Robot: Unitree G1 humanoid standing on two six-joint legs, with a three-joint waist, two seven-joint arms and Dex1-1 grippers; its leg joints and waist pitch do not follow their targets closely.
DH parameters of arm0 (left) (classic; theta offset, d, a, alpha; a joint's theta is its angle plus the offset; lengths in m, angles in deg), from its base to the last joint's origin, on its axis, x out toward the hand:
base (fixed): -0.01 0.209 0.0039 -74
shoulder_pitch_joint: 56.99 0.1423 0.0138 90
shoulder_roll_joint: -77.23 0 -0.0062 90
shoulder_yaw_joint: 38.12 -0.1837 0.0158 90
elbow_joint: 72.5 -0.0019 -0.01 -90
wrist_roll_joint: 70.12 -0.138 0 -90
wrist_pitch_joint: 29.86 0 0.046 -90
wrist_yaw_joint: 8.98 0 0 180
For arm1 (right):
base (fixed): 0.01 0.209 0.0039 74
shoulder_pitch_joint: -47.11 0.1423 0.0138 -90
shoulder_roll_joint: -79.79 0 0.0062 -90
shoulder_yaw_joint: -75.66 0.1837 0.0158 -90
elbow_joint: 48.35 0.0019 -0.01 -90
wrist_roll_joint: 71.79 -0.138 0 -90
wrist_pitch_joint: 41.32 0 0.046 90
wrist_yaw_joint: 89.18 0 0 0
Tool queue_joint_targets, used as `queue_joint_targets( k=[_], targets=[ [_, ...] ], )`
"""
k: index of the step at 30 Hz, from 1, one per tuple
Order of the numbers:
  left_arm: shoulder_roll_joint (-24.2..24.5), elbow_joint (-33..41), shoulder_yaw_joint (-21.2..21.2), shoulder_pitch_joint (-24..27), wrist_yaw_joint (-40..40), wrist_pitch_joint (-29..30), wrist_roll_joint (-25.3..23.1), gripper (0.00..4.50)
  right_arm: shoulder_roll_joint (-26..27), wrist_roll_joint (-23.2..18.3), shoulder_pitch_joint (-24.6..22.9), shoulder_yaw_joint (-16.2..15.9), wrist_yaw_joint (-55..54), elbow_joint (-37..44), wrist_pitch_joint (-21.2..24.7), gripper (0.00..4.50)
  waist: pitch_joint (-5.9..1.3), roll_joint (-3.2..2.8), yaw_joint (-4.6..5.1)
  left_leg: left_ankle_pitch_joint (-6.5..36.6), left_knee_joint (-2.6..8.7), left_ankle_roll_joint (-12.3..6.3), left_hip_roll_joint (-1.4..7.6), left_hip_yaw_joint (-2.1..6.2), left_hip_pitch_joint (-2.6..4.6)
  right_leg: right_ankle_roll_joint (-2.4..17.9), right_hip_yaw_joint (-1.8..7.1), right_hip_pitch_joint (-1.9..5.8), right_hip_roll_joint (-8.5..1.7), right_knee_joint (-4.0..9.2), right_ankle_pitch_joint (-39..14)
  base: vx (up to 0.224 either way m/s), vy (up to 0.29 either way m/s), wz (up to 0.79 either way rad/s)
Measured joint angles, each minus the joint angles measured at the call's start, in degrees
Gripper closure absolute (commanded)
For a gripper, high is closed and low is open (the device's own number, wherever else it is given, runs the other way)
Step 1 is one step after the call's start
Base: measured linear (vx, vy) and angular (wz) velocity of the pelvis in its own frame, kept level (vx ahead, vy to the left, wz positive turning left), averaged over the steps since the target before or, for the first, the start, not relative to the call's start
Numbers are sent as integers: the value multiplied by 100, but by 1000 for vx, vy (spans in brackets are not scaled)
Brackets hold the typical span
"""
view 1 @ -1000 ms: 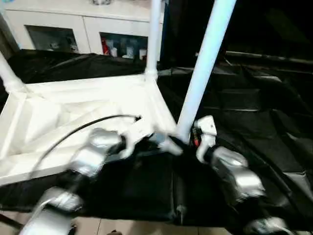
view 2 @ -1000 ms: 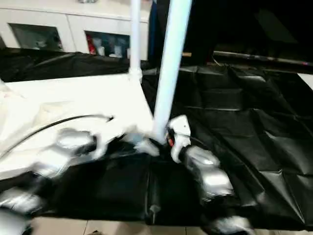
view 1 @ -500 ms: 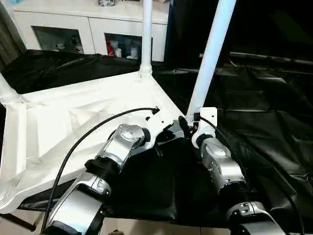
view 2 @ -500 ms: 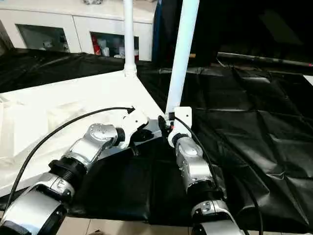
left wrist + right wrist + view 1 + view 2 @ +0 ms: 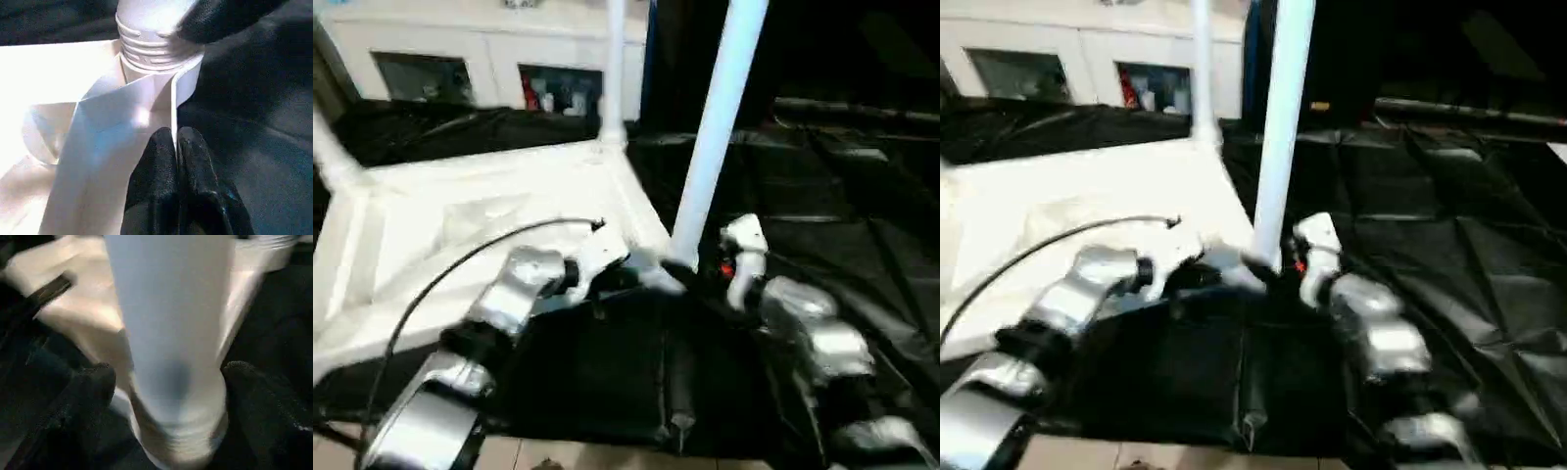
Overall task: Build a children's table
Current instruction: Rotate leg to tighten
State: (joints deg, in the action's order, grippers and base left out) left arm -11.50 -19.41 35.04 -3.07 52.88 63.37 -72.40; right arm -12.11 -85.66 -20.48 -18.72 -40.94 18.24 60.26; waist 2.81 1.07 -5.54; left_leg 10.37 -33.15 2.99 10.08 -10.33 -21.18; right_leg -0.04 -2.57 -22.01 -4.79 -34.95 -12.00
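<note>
The children's table lies upside down on the black cloth, its white ribbed tabletop (image 5: 460, 215) at the left. Three white legs stand in corner sockets: a near one (image 5: 715, 127), a far one (image 5: 612, 69) and a left one (image 5: 331, 147). My left gripper (image 5: 175, 147) is shut on the thin rim of the tabletop just below the near leg's threaded socket (image 5: 151, 49); it also shows from above (image 5: 656, 279). My right gripper (image 5: 171, 382) is open, its fingers (image 5: 93, 391) spread either side of the near leg's foot.
A white glass-door cabinet (image 5: 460, 59) stands behind the table. Wrinkled black cloth (image 5: 862, 196) covers the right half. A black cable (image 5: 460, 264) arcs over my left forearm. The table's front edge and the floor (image 5: 558, 455) lie just below my arms.
The view has shifted and blurred. My right gripper's fingers have spread apart around the near leg's foot. The left gripper stays shut at the corner rim.
</note>
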Motion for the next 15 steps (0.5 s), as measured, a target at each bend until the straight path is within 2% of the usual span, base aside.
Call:
queue_joint_targets(
  k=[7, 15],
  targets=[
    [159, 254, -37, 171, 622, 53, 163, 450, -331, -30, -101, -252, 731, 319, 262, 57, 5, -34, -37, -1, -1, 1, 1, -8, 3, 0, 1, 0, -4, -5, 0, 0, 0, 0],
    [216, 469, -58, 255, 799, 185, 224, 450, -407, -19, -186, -422, 973, 450, 342, 57, 12, -48, -87, -1, -1, 1, 2, -9, 1, 0, 0, -3, -4, -6, -1, 0, 0, 0]
  ],
)
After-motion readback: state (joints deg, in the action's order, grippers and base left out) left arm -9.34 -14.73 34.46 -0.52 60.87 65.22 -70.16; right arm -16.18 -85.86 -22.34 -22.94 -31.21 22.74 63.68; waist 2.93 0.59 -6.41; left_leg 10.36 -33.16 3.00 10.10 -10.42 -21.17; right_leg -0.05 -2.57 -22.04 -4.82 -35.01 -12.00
